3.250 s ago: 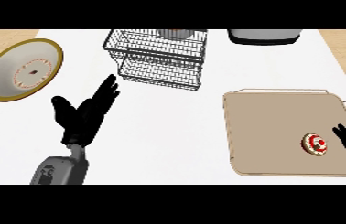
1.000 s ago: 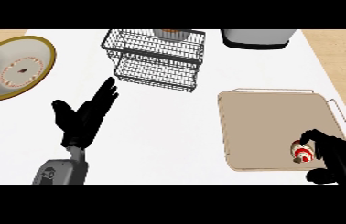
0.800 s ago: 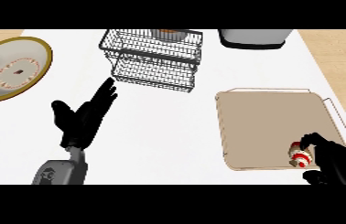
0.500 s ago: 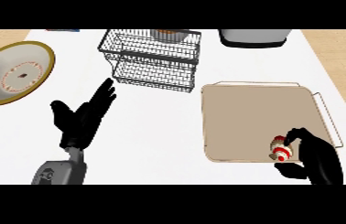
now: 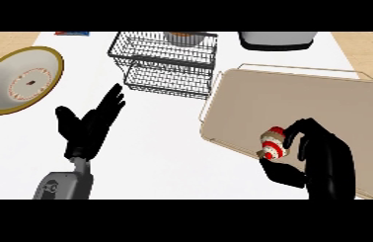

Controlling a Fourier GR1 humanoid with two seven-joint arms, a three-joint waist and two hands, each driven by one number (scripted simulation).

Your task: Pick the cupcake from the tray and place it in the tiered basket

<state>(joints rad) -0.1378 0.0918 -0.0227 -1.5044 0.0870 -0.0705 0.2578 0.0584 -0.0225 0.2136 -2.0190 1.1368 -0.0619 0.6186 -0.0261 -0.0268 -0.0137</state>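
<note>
The cupcake (image 5: 272, 142), red and white with a tan base, lies tilted in my right hand (image 5: 320, 154), whose fingers and thumb curl round it above the near edge of the beige tray (image 5: 291, 102). The black wire tiered basket (image 5: 166, 63) stands at the back centre, left of the tray's far corner. My left hand (image 5: 87, 125) rests open on the white counter at the left, fingers pointing up toward the basket.
A gold-rimmed plate (image 5: 25, 80) sits at the far left. A grey appliance (image 5: 277, 39) stands at the back right. A bowl (image 5: 186, 36) sits behind the basket's top tier. White counter lies between my hands.
My right hand closed round the cupcake and lifted it toward the tray's near edge. The tray has shifted and turned clockwise. The left hand stayed put.
</note>
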